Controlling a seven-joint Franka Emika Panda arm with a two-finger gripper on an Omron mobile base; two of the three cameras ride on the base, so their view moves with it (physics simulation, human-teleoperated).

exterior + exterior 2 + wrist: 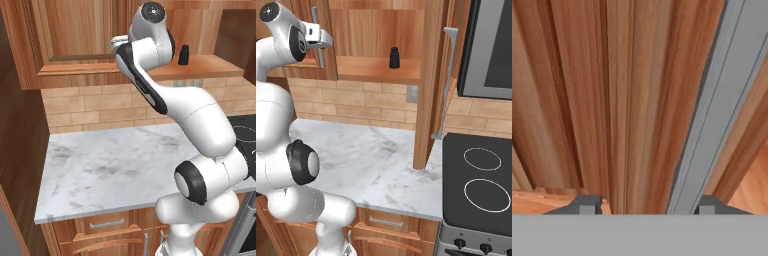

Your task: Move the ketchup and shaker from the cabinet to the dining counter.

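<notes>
Evenly lit rendered kitchen, bright and warm, with no single lamp visible. Soft highlights sit on the rounded white arm, and its dark joints carry small pale glints. The marble table shows only a faint shadow under the open cabinet. The cabinet's inside is slightly dimmer than its doors. All edges look a little soft and pixelated. Beyond the fingers, the wood grain is smeared and the grey bar handle is flat, without glare.

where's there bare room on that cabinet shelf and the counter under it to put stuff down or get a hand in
On the cabinet shelf, bare wood lies either side of the shaker. The marble counter is bare from the brick wall to its front edge. It is tight at the left door's bar handle, where the gripper sits.
</notes>
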